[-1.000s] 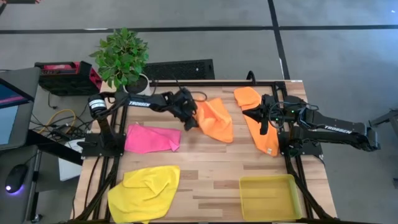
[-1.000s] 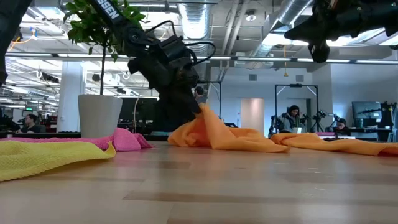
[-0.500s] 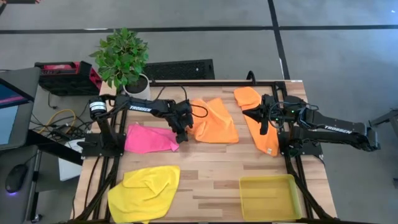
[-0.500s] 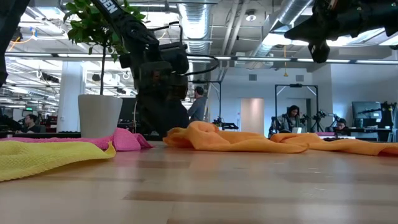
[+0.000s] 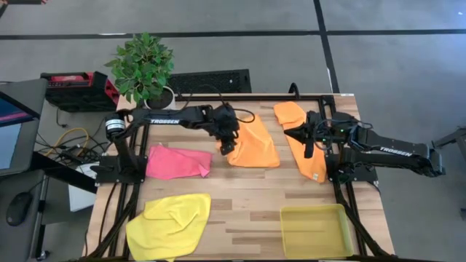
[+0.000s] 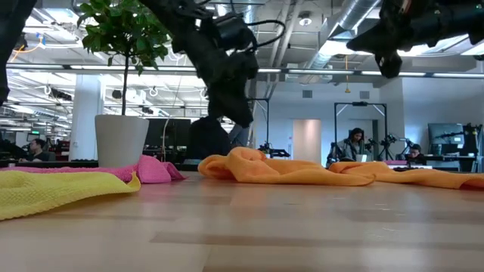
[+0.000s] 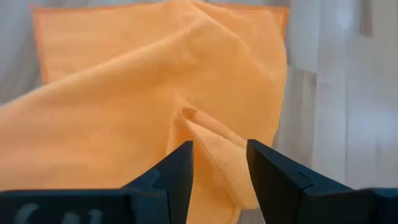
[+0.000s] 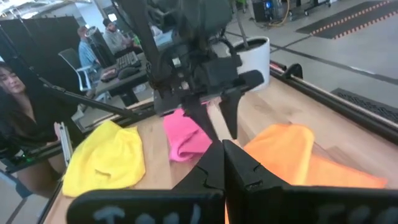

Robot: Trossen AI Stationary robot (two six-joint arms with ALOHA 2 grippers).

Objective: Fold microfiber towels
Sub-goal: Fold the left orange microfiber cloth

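Observation:
An orange towel (image 5: 253, 142) lies rumpled on the table's far middle, with a raised fold (image 7: 205, 127). My left gripper (image 5: 228, 144) hangs open above its left edge, clear of it in the low view (image 6: 242, 115). It looks down on the cloth in the left wrist view (image 7: 217, 149). A second orange towel (image 5: 293, 114) lies at the far right. My right gripper (image 5: 306, 148) is shut and held high over it (image 6: 389, 66). A pink towel (image 5: 177, 161) lies at the left and a yellow towel (image 5: 171, 222) at the near left.
A translucent yellow tray (image 5: 283, 227) stands at the near right. A potted plant (image 5: 143, 69) stands at the far left corner, its white pot (image 6: 121, 140) behind the pink towel. People sit at desks in the room beyond the table.
My left gripper carried the first orange towel's lifted edge toward the table's near left, let it go and then rose and moved back toward the far right. The towel's raised peak has dropped, and the cloth now lies spread wider to the left.

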